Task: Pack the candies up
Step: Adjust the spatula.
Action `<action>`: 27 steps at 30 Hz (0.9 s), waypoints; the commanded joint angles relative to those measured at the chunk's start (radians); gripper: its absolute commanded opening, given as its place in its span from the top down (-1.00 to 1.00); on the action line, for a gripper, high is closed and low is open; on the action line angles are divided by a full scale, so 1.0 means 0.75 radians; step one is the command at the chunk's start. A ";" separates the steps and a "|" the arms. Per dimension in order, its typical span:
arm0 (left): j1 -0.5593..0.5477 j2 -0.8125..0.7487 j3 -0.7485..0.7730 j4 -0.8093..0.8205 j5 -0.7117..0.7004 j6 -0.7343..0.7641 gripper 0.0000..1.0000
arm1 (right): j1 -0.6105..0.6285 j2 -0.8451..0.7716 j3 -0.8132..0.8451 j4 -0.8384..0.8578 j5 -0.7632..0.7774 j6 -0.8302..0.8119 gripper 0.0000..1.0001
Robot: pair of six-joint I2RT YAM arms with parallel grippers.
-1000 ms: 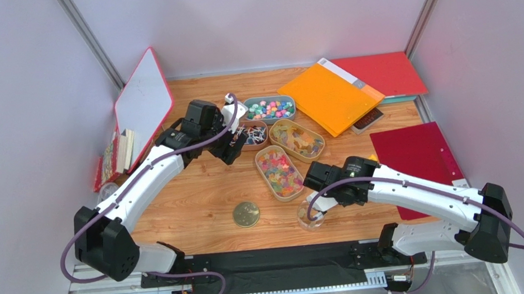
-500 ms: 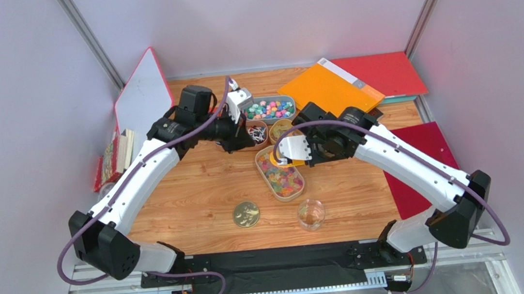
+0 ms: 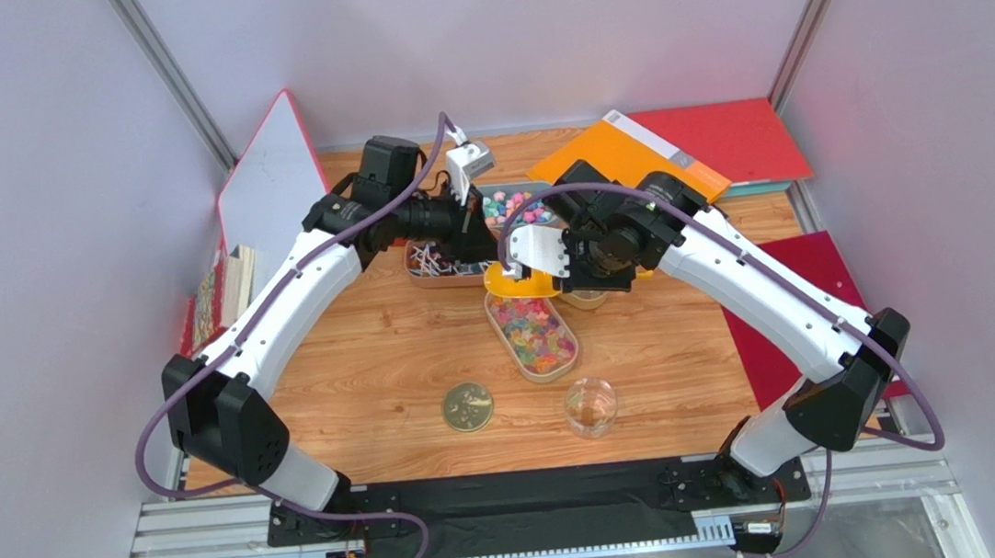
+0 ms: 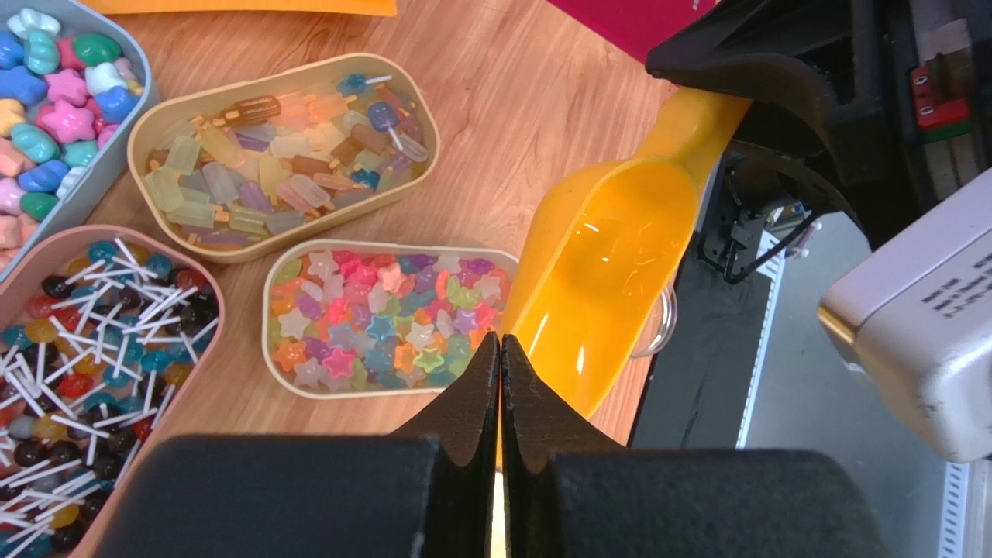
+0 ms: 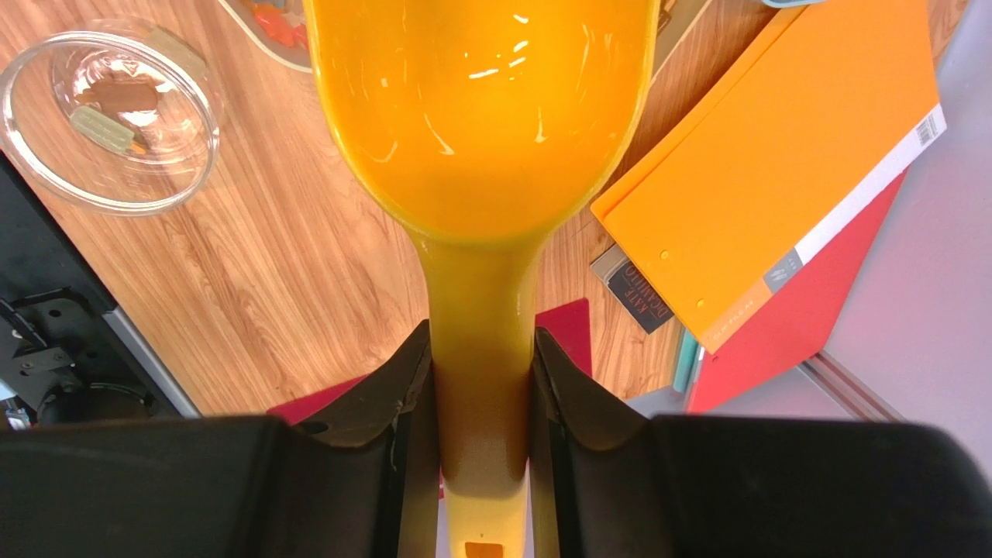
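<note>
The candies lie in open trays: coloured stars (image 3: 533,335) (image 4: 384,316), pastel gummies (image 4: 285,151), pink, green and blue pieces (image 3: 509,203) (image 4: 52,128), and lollipops in a pink tray (image 3: 439,260) (image 4: 99,349). My right gripper (image 3: 561,270) (image 5: 480,343) is shut on the handle of a yellow scoop (image 3: 519,281) (image 5: 477,105) (image 4: 606,256). Its bowl is empty and hangs over the far end of the star tray. My left gripper (image 3: 483,243) (image 4: 501,343) hovers above the trays, shut with nothing between its fingers. A glass jar (image 3: 592,407) (image 5: 111,111) stands near the front edge.
A round gold lid (image 3: 467,407) lies left of the jar. An orange folder (image 3: 625,183) and red folders (image 3: 725,142) (image 3: 797,296) lie at the back and right. A whiteboard (image 3: 269,192) leans at back left, with books (image 3: 220,294) beneath it.
My right arm carried the scoop from the jar up and back over the trays. My left gripper shut and lifted from the lollipop tray toward the back right.
</note>
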 commanded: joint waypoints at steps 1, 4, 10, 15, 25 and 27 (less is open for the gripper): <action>-0.007 0.005 -0.017 0.034 0.047 -0.037 1.00 | -0.009 -0.008 0.104 -0.159 -0.048 0.112 1.00; -0.013 0.020 -0.023 0.044 0.031 -0.035 1.00 | -0.011 0.007 0.137 -0.161 -0.052 0.134 1.00; -0.021 0.059 -0.050 0.060 0.002 -0.037 1.00 | -0.011 0.019 0.288 -0.118 -0.090 0.198 1.00; -0.031 0.077 -0.056 0.079 -0.014 -0.037 1.00 | -0.038 0.003 0.389 -0.073 -0.178 0.240 1.00; 0.003 -0.013 -0.055 0.058 -0.447 0.134 1.00 | -0.227 -0.083 0.299 -0.054 -0.315 0.412 1.00; 0.028 -0.072 -0.200 0.093 -0.527 0.222 1.00 | -0.287 -0.114 0.236 -0.063 -0.334 0.443 1.00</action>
